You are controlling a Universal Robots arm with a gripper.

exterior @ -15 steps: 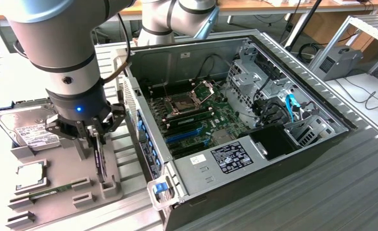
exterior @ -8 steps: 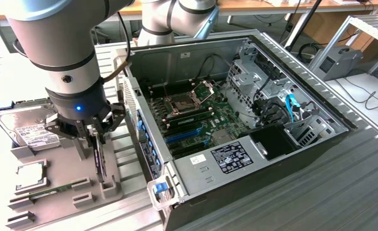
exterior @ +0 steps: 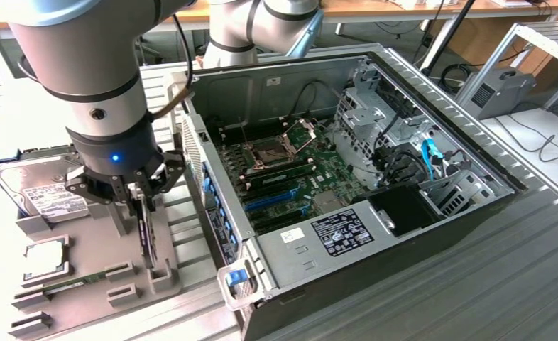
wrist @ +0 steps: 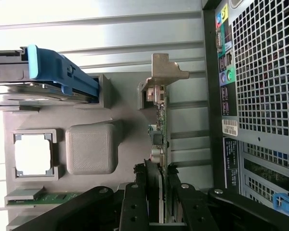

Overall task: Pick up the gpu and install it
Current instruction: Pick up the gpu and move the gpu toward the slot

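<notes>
**Ext. view.** Arm comes down at the ext. view's left, over the grey moulded fixture tray (exterior: 94, 245) on the ribbed metal tabletop (exterior: 506, 284). The black claw (exterior: 139, 206) is clamped on the top edge of the gpu (exterior: 148, 238), a thin flat black circuit card standing upright and edge-on. Its lower edge is at the tray's slot posts; can't tell if it has cleared them. Around it on the tray:
- silver hard drive w/ white label (exterior: 40, 190), on the far side of the arm
- square silver processor chip (exterior: 47, 257), in its frame
- slim green memory stick (exterior: 75, 284), lying flat

Just beside the tray, to the ext. view's right, lies the open black PC case (exterior: 250, 92). Its green motherboard (exterior: 326, 174) is exposed, and a labelled power supply box (exterior: 341, 234) sits near the case's front edge. The case's near wall stands between the card and the board.

**Wrist view.** Looks along the gpu (wrist: 162, 125). The claw (wrist: 162, 175) has one pad on each face, touching the card, no gap. The card's silver metal bracket (wrist: 166, 72) is at the far end, next to a grey holder post. Extra here:
- blue drive caddy (wrist: 62, 72)
- grey rounded square block (wrist: 91, 149)
- case's perforated rear panel w/ coloured ports (wrist: 265, 72), close alongside the card

The chip (wrist: 33, 154) and memory stick (wrist: 53, 197) are well apart from the card.
</notes>
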